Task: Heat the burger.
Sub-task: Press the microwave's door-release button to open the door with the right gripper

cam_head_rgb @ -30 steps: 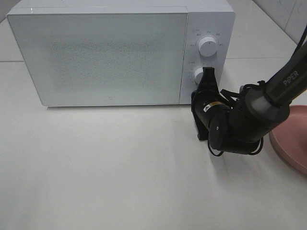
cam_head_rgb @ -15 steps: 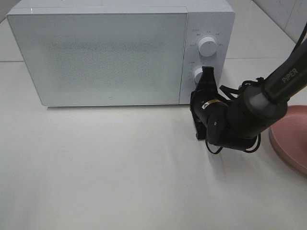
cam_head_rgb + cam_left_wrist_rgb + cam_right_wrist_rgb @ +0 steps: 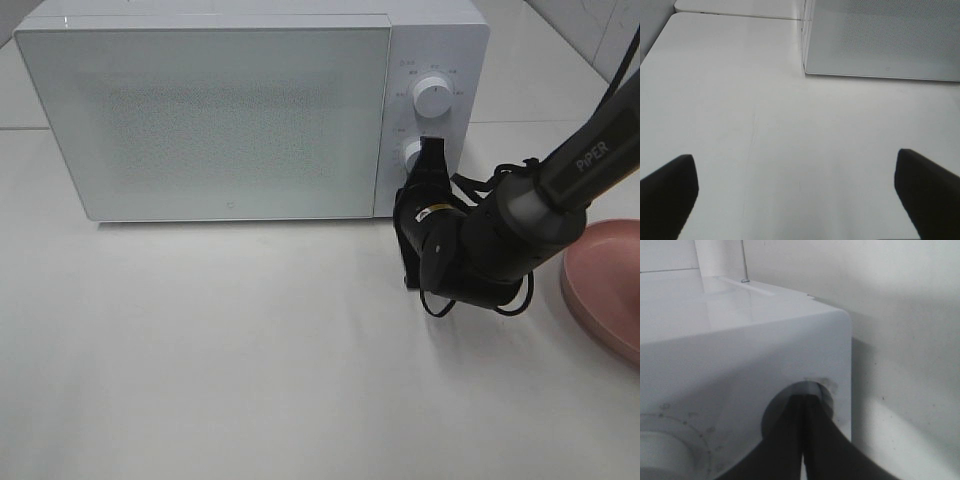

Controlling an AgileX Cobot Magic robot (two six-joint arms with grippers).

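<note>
The burger is out of view in every frame. The white microwave [image 3: 200, 110] stands at the back of the table with its door closed. My right gripper [image 3: 432, 152] is shut, and its joined tips press against the lower knob [image 3: 410, 155] on the control panel. In the right wrist view the two dark fingers [image 3: 785, 440] meet at the round lower knob [image 3: 826, 396]. My left gripper [image 3: 797, 195] is open over bare table, with nothing between its fingers, and the microwave [image 3: 880, 40] is ahead of it.
The upper knob [image 3: 433, 97] sits above the lower one. A pink round plate [image 3: 610, 290] lies at the right edge of the table, beside the right arm. The white tabletop [image 3: 200, 350] stretches in front of the microwave.
The right arm's wrist has shifted slightly left and turned a little. Its fingertips stay on the lower knob.
</note>
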